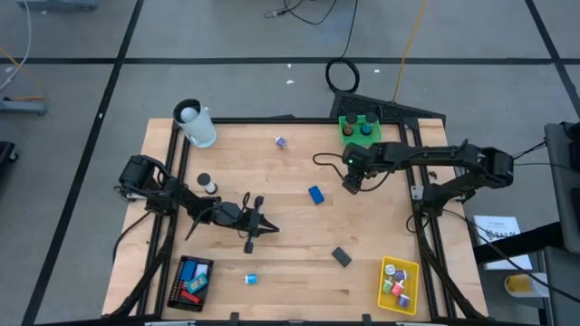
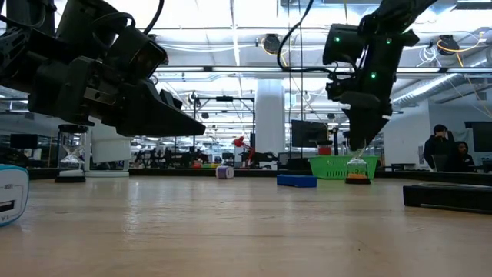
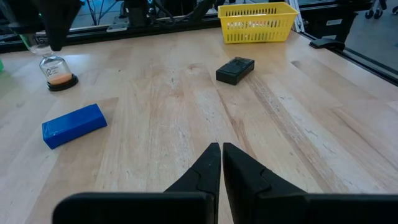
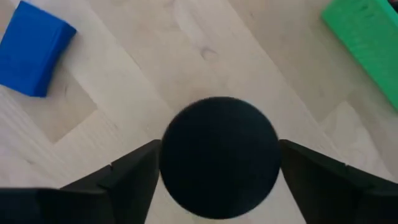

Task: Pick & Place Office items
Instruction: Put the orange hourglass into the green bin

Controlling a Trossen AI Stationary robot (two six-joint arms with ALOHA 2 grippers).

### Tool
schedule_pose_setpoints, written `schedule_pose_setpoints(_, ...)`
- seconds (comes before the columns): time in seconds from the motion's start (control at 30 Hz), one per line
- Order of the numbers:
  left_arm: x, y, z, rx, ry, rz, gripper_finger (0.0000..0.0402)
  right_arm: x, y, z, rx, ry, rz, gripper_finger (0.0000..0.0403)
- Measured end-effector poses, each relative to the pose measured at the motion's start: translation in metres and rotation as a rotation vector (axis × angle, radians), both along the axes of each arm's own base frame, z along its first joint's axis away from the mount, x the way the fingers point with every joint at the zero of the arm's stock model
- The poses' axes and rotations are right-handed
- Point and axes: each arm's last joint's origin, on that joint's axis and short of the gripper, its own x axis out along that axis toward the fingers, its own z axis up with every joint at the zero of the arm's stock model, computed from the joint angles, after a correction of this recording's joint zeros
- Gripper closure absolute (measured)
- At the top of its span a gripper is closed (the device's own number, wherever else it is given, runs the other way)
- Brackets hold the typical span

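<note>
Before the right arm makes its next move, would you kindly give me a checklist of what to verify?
1. Right hand open, its fingers on either side of the timer's dark cap: ok.
2. Fingers free of the cap: cannot tell.
3. Timer upright on the table: ok.
4. Timer apart from the green tray: ok.
5. Left hand shut, empty, well away from the right arm: ok.
</note>
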Motion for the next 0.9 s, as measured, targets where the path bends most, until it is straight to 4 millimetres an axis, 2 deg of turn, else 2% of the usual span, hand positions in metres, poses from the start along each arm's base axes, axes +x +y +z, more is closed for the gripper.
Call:
schedule_pose_setpoints(0.33,0.000,0.000,0.000,0.001,0.000,0.000,0.0376,0.002,-0.003,-0.001,-0.021,-0.025,0.016,0.0204)
schedule_pose_setpoints(0.43,0.000,0.000,0.000,0.001,0.000,-0.001,0.0376,0.000,-0.003,0.004,-0.022,-0.027,0.012,0.0204)
schedule_pose_setpoints(0.53,0.000,0.000,0.000,0.000,0.000,0.000,0.0376,0.000,-0.008,0.023,-0.048,-0.096,-0.016,0.0204)
schedule_pose_setpoints(0.63,0.000,0.000,0.000,0.000,0.001,0.000,0.0376,-0.002,-0.020,0.046,-0.105,-0.156,-0.087,0.0204)
schedule_pose_setpoints(0.73,0.000,0.000,0.000,0.000,0.000,0.000,0.0376,-0.008,-0.042,0.061,-0.149,-0.195,-0.186,0.0204)
schedule_pose_setpoints(0.9,0.000,0.000,0.000,0.000,0.000,0.000,0.0376,-0.020,-0.084,0.058,-0.173,-0.145,-0.319,0.0204)
